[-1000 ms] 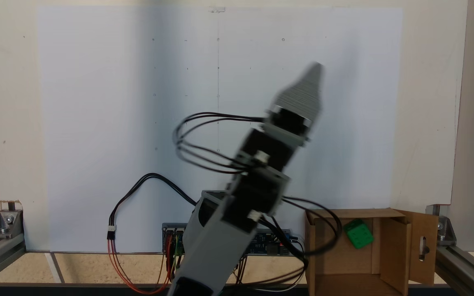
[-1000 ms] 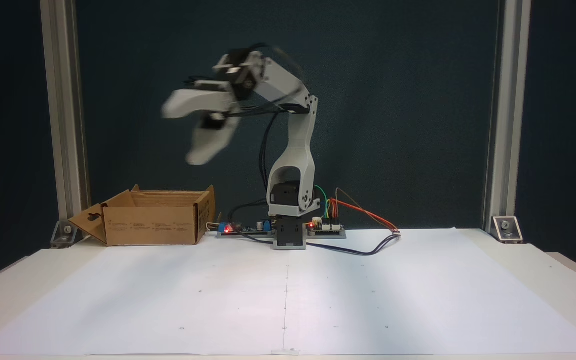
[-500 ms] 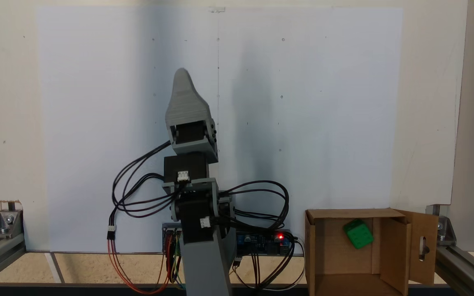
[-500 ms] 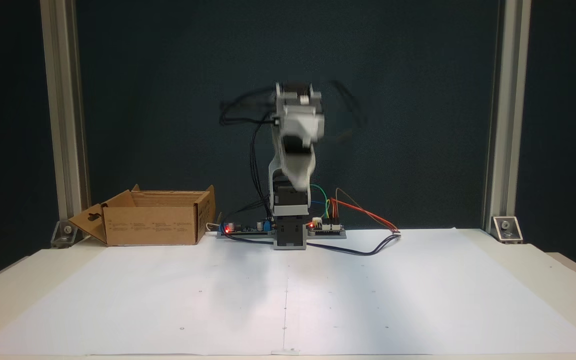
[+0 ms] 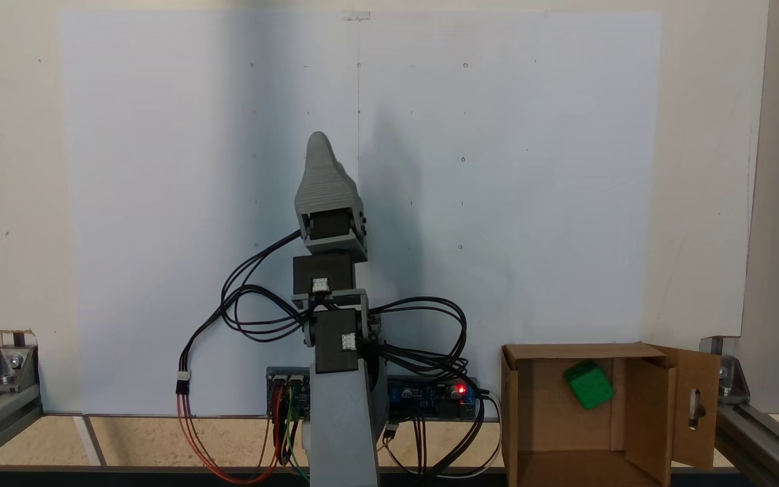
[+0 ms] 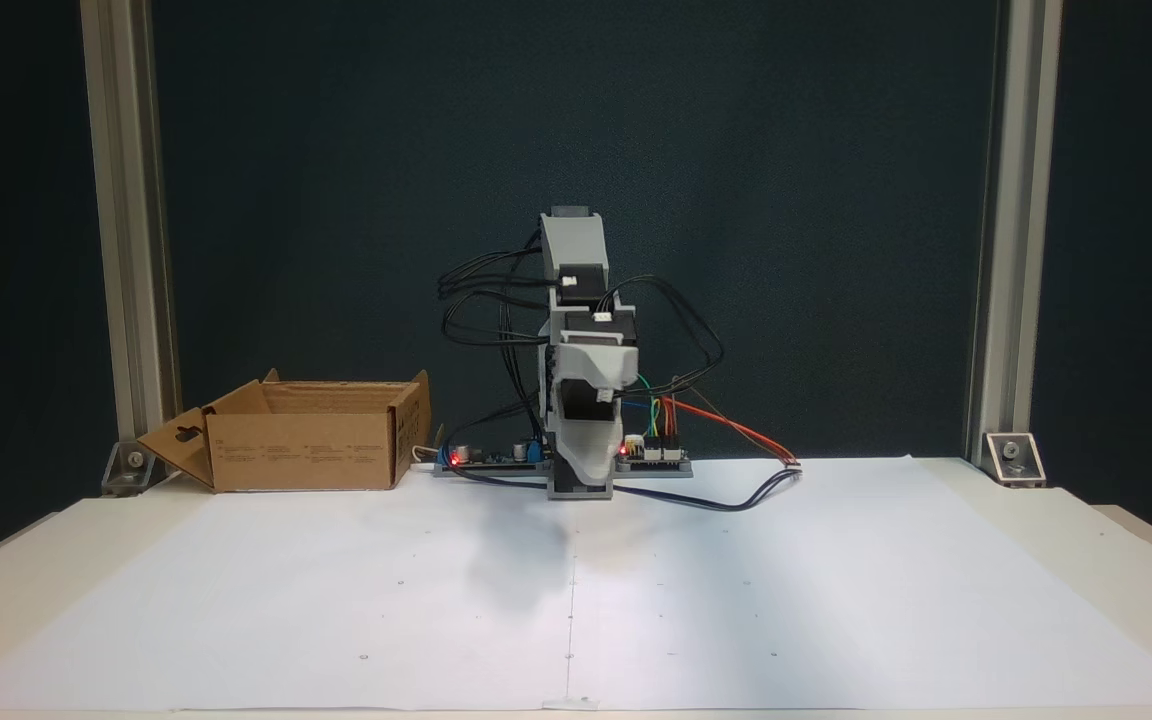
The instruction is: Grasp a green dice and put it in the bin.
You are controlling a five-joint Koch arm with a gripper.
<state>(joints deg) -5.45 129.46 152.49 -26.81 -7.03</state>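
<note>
The green dice (image 5: 588,384) lies inside the bin (image 5: 575,352), a brown cardboard box with open flaps, against its far wall in a fixed view. In another fixed view the bin (image 6: 306,450) stands at the table's back left and its walls hide the dice. My gripper (image 5: 320,141) is well away from the bin, held low in front of the arm's base at the middle of the table. It points toward the table's front and downward (image 6: 591,465). Its jaws are partly open. Nothing shows between them.
A large white paper sheet (image 6: 576,590) covers the table. Controller boards (image 6: 651,458) with lit red lights and loose cables (image 5: 254,318) sit around the arm's base. Aluminium frame posts (image 6: 126,230) stand at both back corners.
The arm swung from the bin's side back to the middle, then lowered in front of its base. The jaws stood apart a second ago. The green dice stayed in the bin.
</note>
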